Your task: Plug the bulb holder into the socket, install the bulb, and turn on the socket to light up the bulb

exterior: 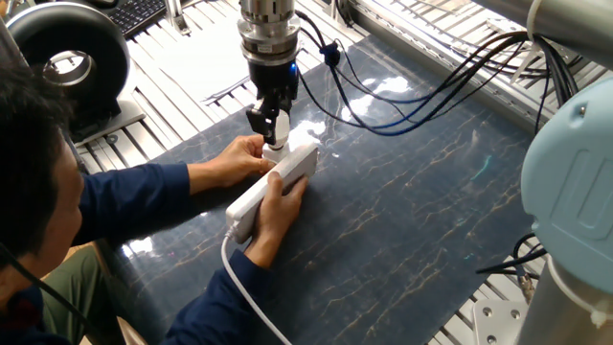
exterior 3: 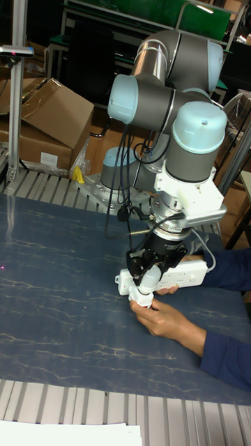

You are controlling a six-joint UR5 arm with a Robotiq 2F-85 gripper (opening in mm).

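The claw [exterior: 271,123] points straight down over the far end of the socket [exterior: 273,178], its 2 fingers closed around the white bulb [exterior 3: 143,288]. The socket lies on the dark marbled surface [exterior: 412,201], steadied by a person's 2 hands [exterior: 276,203]. The bulb holder under the bulb cannot be made out clearly.

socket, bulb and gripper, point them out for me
socket [exterior: 251,201]: fixed view, top face near the cable end.
bulb [exterior 3: 141,295]: tall fixed view, white body below the fingers.
gripper [exterior: 271,126]: fixed view, between its fingertips.
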